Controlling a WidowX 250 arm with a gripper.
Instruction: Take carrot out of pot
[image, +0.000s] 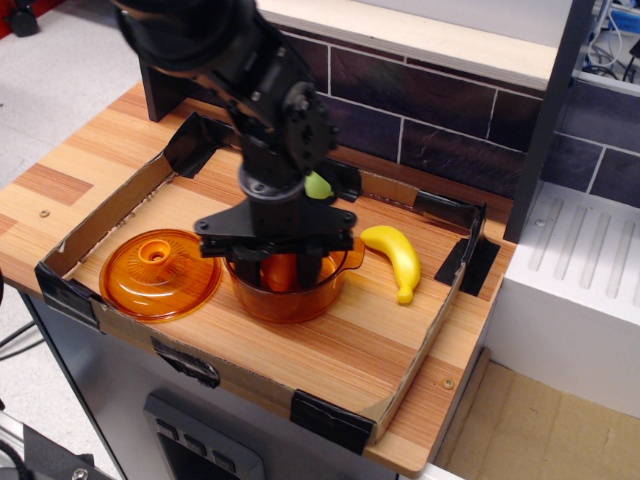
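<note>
The translucent amber pot (290, 298) stands in the middle of the cardboard tray. The orange carrot (280, 272) stands up inside it, between my two black fingers. My gripper (278, 270) reaches down into the pot from above, and its fingers (304, 270) are closed against the carrot's sides. The carrot's lower end is hidden by the pot wall and my fingers.
The matching orange lid (160, 272) with knob lies left of the pot. A yellow banana (396, 258) lies to its right. A green pear (318, 185) shows behind my wrist. The low cardboard tray wall (110, 210) rings the area; a dark tiled wall stands behind.
</note>
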